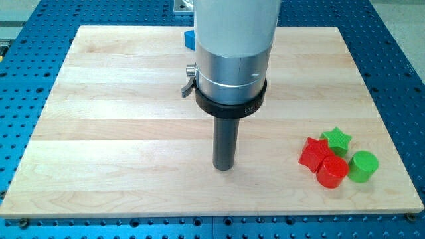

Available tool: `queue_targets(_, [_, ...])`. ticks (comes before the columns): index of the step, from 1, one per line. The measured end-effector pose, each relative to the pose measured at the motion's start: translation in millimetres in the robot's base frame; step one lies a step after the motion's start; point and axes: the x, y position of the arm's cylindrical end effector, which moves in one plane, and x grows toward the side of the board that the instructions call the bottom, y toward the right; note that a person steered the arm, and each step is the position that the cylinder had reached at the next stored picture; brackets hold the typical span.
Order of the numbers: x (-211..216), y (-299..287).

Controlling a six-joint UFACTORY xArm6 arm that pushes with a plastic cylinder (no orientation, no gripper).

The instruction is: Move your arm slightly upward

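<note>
Straight dark rod's tip [224,167] on pale wooden board [119,133], mid-board | no fingers, nothing held | rigid, slides freely | red star block [313,153], green star block [337,139], red cylinder [332,172], green cylinder [363,166] clustered together, view's right | blue block [189,39] at top.

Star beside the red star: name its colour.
Green star, clearest in the camera view, at the red star's upper right.

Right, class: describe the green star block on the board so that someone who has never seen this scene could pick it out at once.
Start at the wooden board and go to its lower right part, well to the right of my tip, where four small blocks cluster. The green star is the topmost one, touching the red star. Unlike the round green cylinder and red cylinder, it has points.
</note>
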Motion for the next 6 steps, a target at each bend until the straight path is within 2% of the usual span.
queue_targets(3, [-1.3, -1.0])
queue_targets(4, [-11.4, 14.7])
queue_targets(6, [-28.7, -0.9])
